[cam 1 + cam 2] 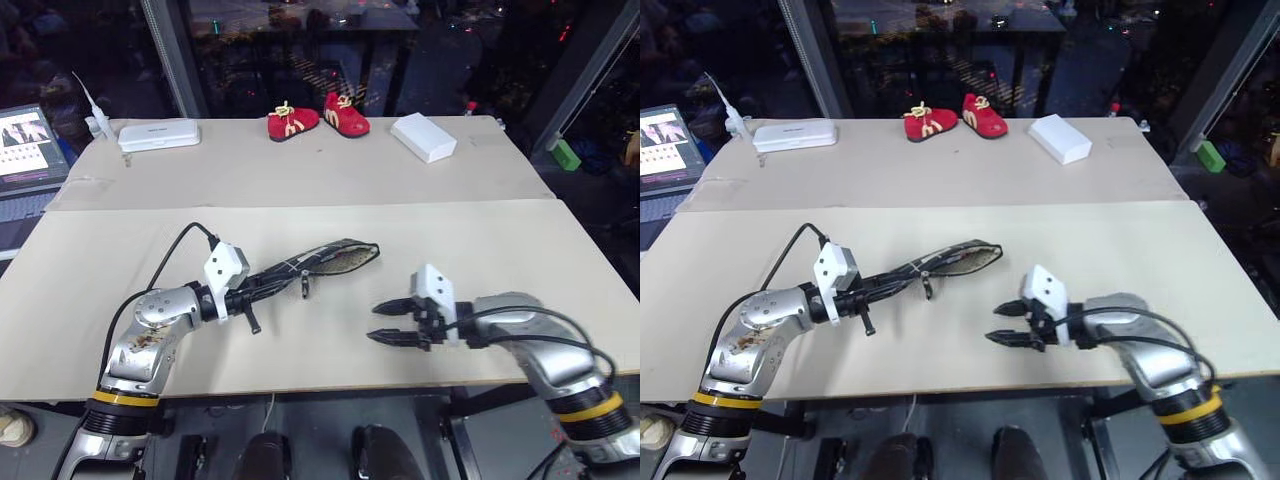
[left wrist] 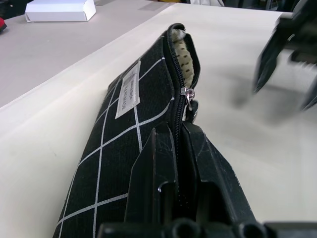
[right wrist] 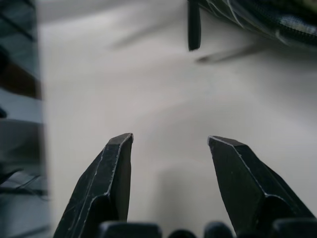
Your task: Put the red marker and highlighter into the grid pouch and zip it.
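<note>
Grid pouch [image 1: 318, 262] held off the table, mouth partly unzipped

Left gripper [image 2: 179, 148] is pinched shut on the pouch's zipper edge – likely to steady it for zipping, pull tab [image 2: 189, 102] just ahead. Right gripper [image 1: 392, 322] hovers nearby over the table [image 1: 500, 250] – jaws spread, empty.

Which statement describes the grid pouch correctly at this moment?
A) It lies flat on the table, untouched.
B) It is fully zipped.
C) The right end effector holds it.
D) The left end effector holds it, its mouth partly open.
D: the left end effector is shut on the grid pouch, whose far end gapes.
</note>
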